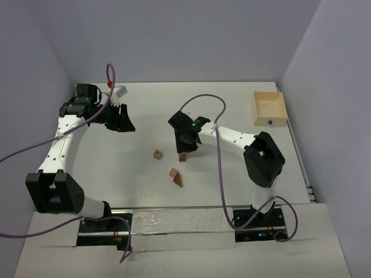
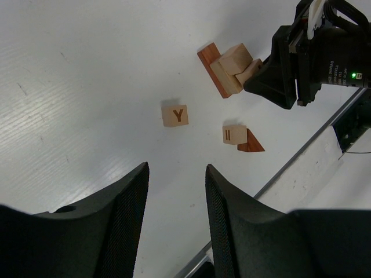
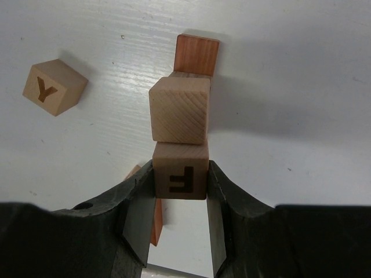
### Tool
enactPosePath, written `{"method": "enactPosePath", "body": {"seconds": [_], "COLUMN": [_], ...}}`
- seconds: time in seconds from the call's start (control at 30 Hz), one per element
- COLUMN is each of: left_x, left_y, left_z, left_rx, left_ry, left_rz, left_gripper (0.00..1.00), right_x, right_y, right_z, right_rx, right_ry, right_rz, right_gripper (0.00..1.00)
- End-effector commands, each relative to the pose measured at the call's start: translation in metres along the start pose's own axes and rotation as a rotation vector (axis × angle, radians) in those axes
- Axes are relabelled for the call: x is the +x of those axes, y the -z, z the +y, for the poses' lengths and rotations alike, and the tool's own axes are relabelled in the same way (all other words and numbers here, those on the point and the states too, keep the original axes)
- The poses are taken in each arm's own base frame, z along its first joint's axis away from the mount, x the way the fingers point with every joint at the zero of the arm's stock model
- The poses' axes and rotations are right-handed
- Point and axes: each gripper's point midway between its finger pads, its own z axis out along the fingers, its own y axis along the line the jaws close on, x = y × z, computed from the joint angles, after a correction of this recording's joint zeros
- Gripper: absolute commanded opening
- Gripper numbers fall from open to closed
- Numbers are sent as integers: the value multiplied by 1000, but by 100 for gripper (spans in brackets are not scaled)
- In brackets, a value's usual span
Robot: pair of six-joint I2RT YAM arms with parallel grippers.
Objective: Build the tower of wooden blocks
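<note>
The wood block tower [image 1: 182,155] stands mid-table with a reddish-brown bar [image 3: 197,54] at its base and a plain tan cube [image 3: 178,110] above it. My right gripper [image 3: 180,172] is shut on a tan cube marked F [image 3: 180,176], held right beside the plain cube. Loose wood blocks lie nearby. They are a tan Y cube [image 2: 175,115], a tan cube with two dark bars [image 2: 234,135] and a reddish-brown wedge [image 2: 250,142] touching it. My left gripper [image 2: 177,169] hangs open and empty at the far left [image 1: 120,120], away from all the blocks.
An open light-wood box [image 1: 270,108] sits at the far right with a small blue dot on its near wall. Purple cables loop over both arms. The right arm's elbow [image 1: 264,157] stands right of the tower. A metal strip [image 1: 174,223] borders the near table edge.
</note>
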Motion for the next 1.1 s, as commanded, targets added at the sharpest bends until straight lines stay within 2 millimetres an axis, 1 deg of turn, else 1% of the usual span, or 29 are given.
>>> {"method": "enactPosePath", "body": {"seconds": [0.0,0.2,0.4,0.57,0.63,0.73,0.9,0.97,1.07], "left_x": [-7,-6,-6,-6,-5,-5,-4,-4,-3], "left_y": [1,1,1,0,0,-1,-1,-1,-1], "left_z": [0,0,-1,0,1,1,1,0,-1], "left_rx": [2,3,9,10,9,8,13,14,19], "left_ry": [-20,-21,-18,-17,-20,-21,-22,-22,-23], "left_rz": [-30,-26,-26,-23,-20,-17,-16,-16,-16], "left_gripper": [51,51,51,51,51,51,51,51,51], "right_x": [-13,-13,-19,-19,-18,-17,-15,-13,-13], "right_y": [0,-2,-4,-4,-5,-5,-6,-6,-3], "right_z": [10,11,12,14,16,15,9,7,8], "right_rx": [-24,-23,-24,-34,-42,-39,-29,-22,-38], "right_ry": [-8,-10,-18,-15,-12,-13,-20,-20,-16], "right_rz": [-29,-24,-32,-26,-18,-17,-12,-7,-6], "right_gripper": [27,29,32,39,47,50,50,54,60]}}
